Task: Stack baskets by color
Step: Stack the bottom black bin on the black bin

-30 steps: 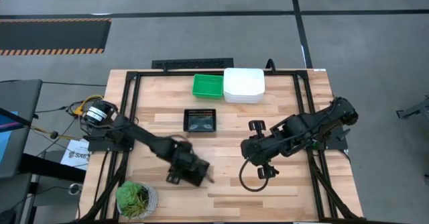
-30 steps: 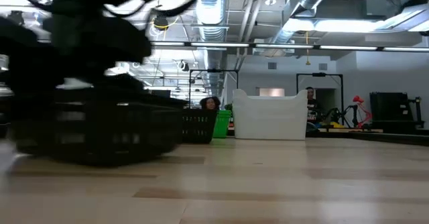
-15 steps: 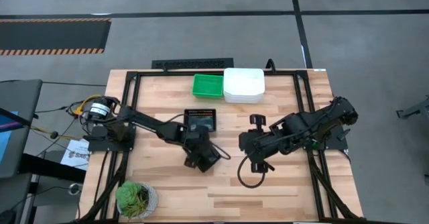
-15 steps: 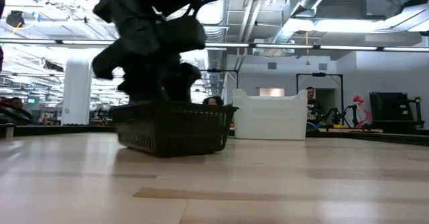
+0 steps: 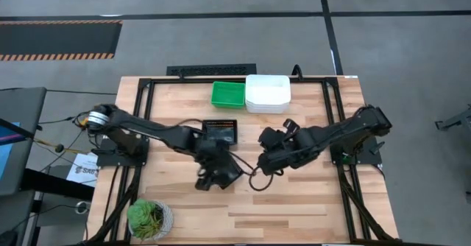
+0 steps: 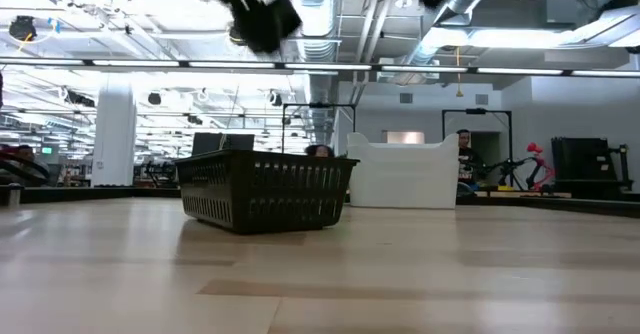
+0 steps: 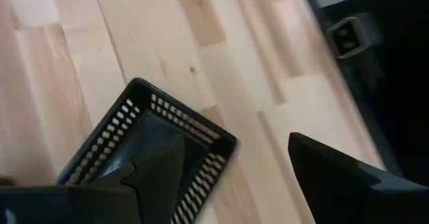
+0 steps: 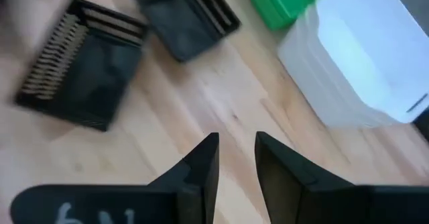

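**Left gripper standing open above a loose black basket**

The left gripper (image 5: 221,174) is hanging with its fingers spread wide over a black basket (image 7: 144,150) sitting flat on the table (image 5: 309,202), apart from the second black basket (image 5: 220,132). The right gripper (image 8: 234,153), jaws narrowly parted and holding nothing, is hovering nearby. The green stack (image 5: 227,93) and white stack (image 5: 268,93) are sitting side by side at the far edge. The black sorting looks in hand; next, the loose basket probably needs seating into its mate, rims aligned.
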Robot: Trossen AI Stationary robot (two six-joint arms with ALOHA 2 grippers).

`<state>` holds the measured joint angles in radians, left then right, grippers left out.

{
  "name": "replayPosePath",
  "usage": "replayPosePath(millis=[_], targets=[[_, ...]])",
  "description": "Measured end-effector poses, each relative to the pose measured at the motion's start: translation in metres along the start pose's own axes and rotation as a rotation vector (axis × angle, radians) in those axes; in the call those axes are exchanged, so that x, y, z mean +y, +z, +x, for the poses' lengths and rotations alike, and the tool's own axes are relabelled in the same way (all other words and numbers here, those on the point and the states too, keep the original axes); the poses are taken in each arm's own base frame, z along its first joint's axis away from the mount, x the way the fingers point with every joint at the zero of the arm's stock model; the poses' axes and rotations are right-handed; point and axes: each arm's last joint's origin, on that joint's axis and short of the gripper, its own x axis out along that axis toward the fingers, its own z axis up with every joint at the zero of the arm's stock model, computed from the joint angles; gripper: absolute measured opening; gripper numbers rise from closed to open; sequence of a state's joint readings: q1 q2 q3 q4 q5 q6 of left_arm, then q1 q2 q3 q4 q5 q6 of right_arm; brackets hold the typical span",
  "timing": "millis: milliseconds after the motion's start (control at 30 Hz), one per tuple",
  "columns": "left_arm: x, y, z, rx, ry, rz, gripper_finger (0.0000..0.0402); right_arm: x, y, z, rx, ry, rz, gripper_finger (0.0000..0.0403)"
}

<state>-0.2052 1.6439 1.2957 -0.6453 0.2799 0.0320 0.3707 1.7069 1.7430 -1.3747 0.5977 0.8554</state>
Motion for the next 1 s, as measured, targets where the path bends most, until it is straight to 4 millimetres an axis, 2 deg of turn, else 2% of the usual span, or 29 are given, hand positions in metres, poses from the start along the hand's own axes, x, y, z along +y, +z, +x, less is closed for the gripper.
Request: replayPosePath(millis=[100,200,367,500,633,733,833,1000], targets=[[-0.02,-0.001,-0.038,-0.04,0.012,0.016,0.0256,0.005,-0.011,0.025,0.035,-0.014,0.044,0.0118],[-0.038,-0.01,-0.082,-0.112,0.079,0.005,0.0256,0.015,-0.017,0.047,0.033,0.049,0.1,0.0118],[-0.064,-0.027,-0.149,-0.333,0.277,-0.04,0.0256,0.03,-0.01,0.082,-0.038,0.289,0.162,0.0118],[-0.077,-0.045,-0.189,-0.488,0.388,-0.077,0.0256,0.03,-0.002,0.102,-0.096,0.405,0.198,0.0118],[-0.083,-0.062,-0.215,-0.58,0.426,-0.118,0.0256,0.022,0.0,0.117,-0.119,0.4,0.215,0.0128],[-0.084,-0.071,-0.229,-0.629,0.431,-0.149,0.0256,0.021,0.001,0.125,-0.119,0.385,0.212,0.015],[-0.084,-0.08,-0.238,-0.645,0.45,-0.167,0.0256,0.026,-0.001,0.139,-0.098,0.369,0.205,0.018],[-0.082,-0.09,-0.248,-0.683,0.523,-0.197,0.0256,0.048,-0.008,0.172,-0.054,0.414,0.195,0.0217]])
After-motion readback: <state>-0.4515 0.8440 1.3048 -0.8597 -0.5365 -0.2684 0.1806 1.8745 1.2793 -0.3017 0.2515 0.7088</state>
